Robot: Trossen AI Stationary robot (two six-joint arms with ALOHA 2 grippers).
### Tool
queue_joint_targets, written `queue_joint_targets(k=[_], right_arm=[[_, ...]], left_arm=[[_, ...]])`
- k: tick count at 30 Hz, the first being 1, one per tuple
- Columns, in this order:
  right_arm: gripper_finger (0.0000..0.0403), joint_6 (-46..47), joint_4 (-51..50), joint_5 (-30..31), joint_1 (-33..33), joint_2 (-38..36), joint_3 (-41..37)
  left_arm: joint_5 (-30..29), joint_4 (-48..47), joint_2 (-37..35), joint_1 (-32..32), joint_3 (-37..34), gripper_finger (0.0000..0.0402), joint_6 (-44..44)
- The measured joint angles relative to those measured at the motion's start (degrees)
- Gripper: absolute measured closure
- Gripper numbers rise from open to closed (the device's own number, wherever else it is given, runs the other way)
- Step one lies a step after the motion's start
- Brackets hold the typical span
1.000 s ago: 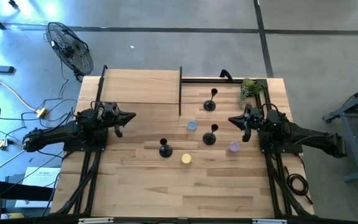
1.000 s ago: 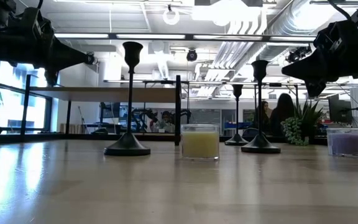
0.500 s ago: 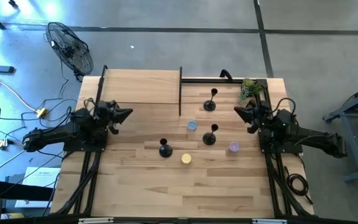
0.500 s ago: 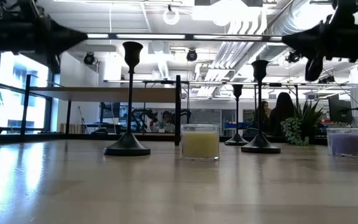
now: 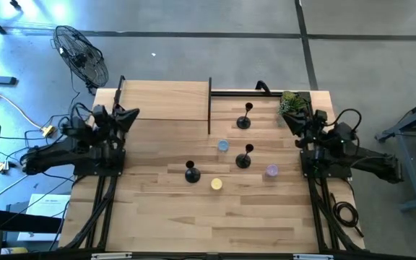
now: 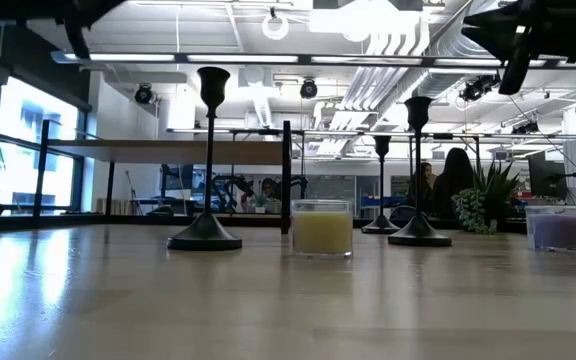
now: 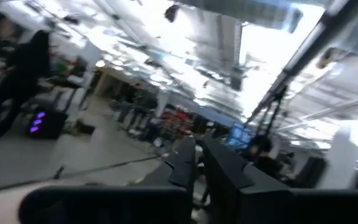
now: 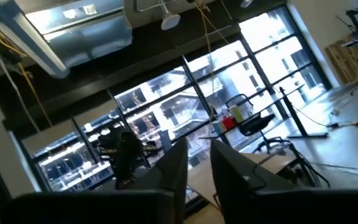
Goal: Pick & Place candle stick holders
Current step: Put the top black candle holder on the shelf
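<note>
Three small black candle stick holders, each a round flat base with a thin stem and knob-like cup, stand upright on the pale wooden bench (image 5: pixel 165 217): one (image 5: pixel 192 173) near the middle just beside a yellow candle glass (image 5: pixel 217 184), one (image 5: pixel 244 157) between a blue candle glass (image 5: pixel 223 146) and a purple candle glass (image 5: pixel 271 170), and one (image 5: pixel 245 118) farther back near a small green plant (image 5: pixel 289 103). The left gripper (image 5: pixel 127 115) is raised at the bench's left edge and the right gripper (image 5: pixel 291 120) at its right edge by the plant, both well apart from the holders. Each wrist view shows that arm's jaws a narrow slit apart, gripping nothing.
</note>
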Motion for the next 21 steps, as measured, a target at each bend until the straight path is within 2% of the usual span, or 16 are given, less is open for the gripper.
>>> queue_joint_targets(k=[4, 11, 17, 21], right_arm=[[0.0266, -1.4, -2.41, 1.51, 0.0, 0.04, 2.59], [0.0178, -7.2, -4.41, 1.79, 0.02, 1.11, 6.43], [0.0158, -15.12, -7.94, 1.26, 0.02, 6.14, 12.4], [0.0157, -18.72, -18.36, 3.17, 0.02, 11.87, 19.55]], left_arm=[[3.87, -0.99, 5.48, 0.0, 7.06, 0.0317, 3.26], [4.0, -11.24, 16.61, 0.0, 20.24, 0.0223, 9.4], [3.98, -20.92, 25.2, 0.0, 30.71, 0.0177, 11.41], [3.95, -25.43, 28.94, 0.0, 36.26, 0.0169, 13.2]])
